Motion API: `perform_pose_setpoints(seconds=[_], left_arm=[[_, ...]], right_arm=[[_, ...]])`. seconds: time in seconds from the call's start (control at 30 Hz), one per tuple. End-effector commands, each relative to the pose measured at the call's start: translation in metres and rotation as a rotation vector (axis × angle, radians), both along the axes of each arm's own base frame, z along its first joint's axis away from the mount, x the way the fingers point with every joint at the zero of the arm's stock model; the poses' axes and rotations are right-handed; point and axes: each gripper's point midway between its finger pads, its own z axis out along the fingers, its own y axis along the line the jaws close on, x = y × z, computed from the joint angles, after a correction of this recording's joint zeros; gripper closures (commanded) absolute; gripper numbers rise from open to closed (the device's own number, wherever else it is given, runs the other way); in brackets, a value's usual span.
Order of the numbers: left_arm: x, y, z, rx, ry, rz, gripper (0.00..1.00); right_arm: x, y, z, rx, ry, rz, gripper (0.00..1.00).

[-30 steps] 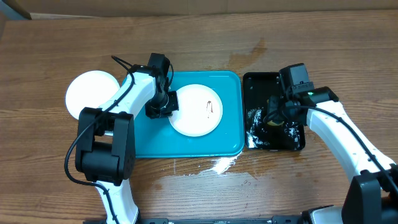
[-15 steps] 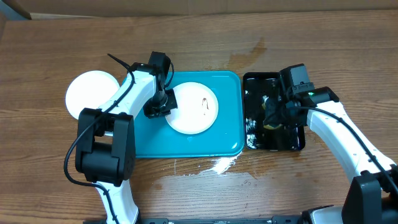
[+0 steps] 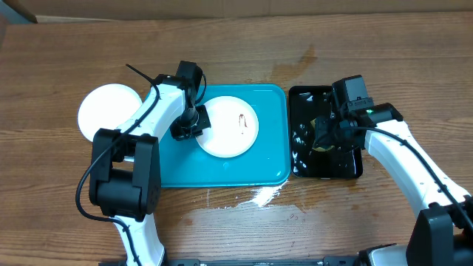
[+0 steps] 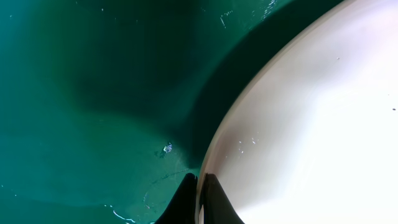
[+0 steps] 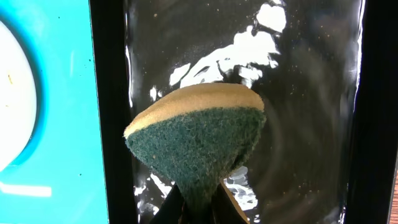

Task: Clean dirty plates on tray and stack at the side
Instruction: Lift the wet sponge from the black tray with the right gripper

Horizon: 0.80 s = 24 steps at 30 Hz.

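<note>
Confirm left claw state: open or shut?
Shut. In the left wrist view the left claw pinches the white plate by its rim, over the turquoise tray.

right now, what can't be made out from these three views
overhead: the off-tray white round plate could be one or a stack; seen from straight above, left arm over its edge
left wrist: the smeared white round plate on the turquoise rectangular plastic tray runs off frame, smear unseen
right wrist: the right gripper is mostly hidden behind the green-and-tan scouring sponge, cut by the bottom edge
</note>
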Motion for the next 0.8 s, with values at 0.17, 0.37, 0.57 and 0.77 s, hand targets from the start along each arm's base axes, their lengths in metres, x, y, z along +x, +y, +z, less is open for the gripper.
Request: perform_pose_setpoints(seconds=[0.17,0.37,0.57,0.77], left_arm=[[0.008,-0.001,0.012,0.005,-0.047,-0.018,0.96],[0.009,-0.001,0.012,0.005,-0.048,-0.019,0.96],[0.009,-0.001,0.012,0.005,-0.048,-0.020,0.96],[0.009,-0.001,0.012,0.005,-0.049,-0.022,0.96]], right_arm=[[0.008,0.003,0.013,0.013,-0.049,0.005,0.96],[0.004,-0.001,0.021,0.008,-0.016,-0.036,0.96],[0.005,-0.002,0.045,-0.002,-0.003,-0.038,0.96],[0.010,-0.002,0.067,-0.004,-0.024,-0.040,0.96]])
